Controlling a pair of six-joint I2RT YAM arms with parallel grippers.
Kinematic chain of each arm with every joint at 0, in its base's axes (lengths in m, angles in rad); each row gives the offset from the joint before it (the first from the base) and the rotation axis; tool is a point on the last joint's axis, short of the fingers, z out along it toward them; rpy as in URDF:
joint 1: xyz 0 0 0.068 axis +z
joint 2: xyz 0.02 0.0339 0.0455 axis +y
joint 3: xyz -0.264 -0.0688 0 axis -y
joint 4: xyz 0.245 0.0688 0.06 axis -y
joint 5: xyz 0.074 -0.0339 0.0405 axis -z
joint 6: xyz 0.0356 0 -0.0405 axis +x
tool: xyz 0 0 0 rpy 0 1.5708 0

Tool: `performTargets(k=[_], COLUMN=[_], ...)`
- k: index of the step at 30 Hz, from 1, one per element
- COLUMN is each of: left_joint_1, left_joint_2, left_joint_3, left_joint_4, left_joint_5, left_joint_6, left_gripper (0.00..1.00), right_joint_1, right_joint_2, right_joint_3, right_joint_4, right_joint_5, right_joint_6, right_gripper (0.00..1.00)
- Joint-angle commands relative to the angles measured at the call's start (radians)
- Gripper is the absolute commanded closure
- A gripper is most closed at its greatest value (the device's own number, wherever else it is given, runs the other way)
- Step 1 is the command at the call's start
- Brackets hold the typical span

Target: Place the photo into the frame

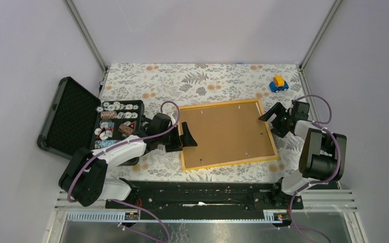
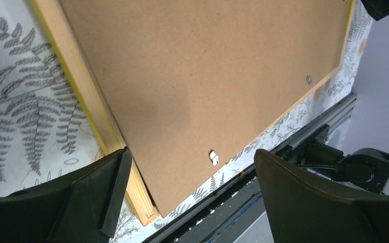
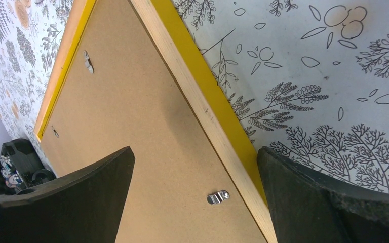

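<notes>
We see the left hand [image 1: 190, 135] spread wide, holding nothing; in its wrist view the left hand [image 2: 191, 154] has one finger [image 2: 81, 197] on the outer side of the frame's left rim, just beside the wood; we cannot tell if it touches; the other finger [image 2: 324, 202] hangs over the frame's brown board, well apart from the first.

Right hand [image 1: 267, 126] is also wide and holds nothing; in its wrist view the right hand [image 3: 195, 152] straddles the frame's right rim, with one finger [image 3: 66, 202] over the brown board and the other finger [image 3: 329, 202] over the floral cloth outside the rim; contact cannot be told.

The frame [image 1: 228, 163] lies flat, back side up, mid-counter between the two hands; its yellow-orange rim surrounds a brown backing sheet [image 1: 225, 132]; a small metal clip [image 3: 218, 197] sits on the board near the right rim and another clip [image 2: 214, 158] near the near edge.

An open black case [image 1: 68, 119] with small items stands left of the left hand; a blue and yellow toy car [image 1: 278, 83] sits far right, well apart from the frame.
</notes>
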Motion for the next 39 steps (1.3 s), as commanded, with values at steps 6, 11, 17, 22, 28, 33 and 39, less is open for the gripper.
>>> performTargets(k=[6, 11, 17, 22, 28, 33, 39], left_joint_1=[-0.044, -0.053, -0.064, -0.065, -0.068, -0.101, -0.154], left_joint_2=[-0.080, -0.047, -0.092, -0.041, -0.001, 0.000, 0.027], left_joint_3=[-0.026, -0.020, -0.056, -0.072, -0.046, 0.040, 0.127], left_joint_4=[0.025, 0.036, 0.056, 0.101, 0.154, 0.111, 0.107], left_joint_5=[-0.114, -0.129, -0.161, -0.127, -0.092, -0.137, -0.164], left_joint_6=[-0.120, -0.125, -0.166, -0.193, -0.184, -0.117, -0.088], left_gripper=[0.01, 0.01, 0.01, 0.01, 0.01, 0.01, 0.01], right_joint_1=[0.010, 0.010, 0.010, 0.010, 0.015, 0.025, 0.041], right_joint_2=[-0.009, -0.015, -0.016, -0.011, -0.005, -0.006, -0.002], right_joint_3=[-0.031, -0.041, -0.044, -0.048, -0.051, -0.055, -0.057], right_joint_4=[-0.056, -0.056, -0.050, -0.038, -0.035, -0.033, -0.030], right_joint_5=[-0.008, -0.007, -0.017, -0.023, -0.033, -0.041, -0.047], right_joint_6=[-0.011, -0.012, -0.009, -0.002, -0.003, -0.005, -0.006], right_gripper=[0.00, 0.00, 0.00, 0.00, 0.00, 0.00, 0.00])
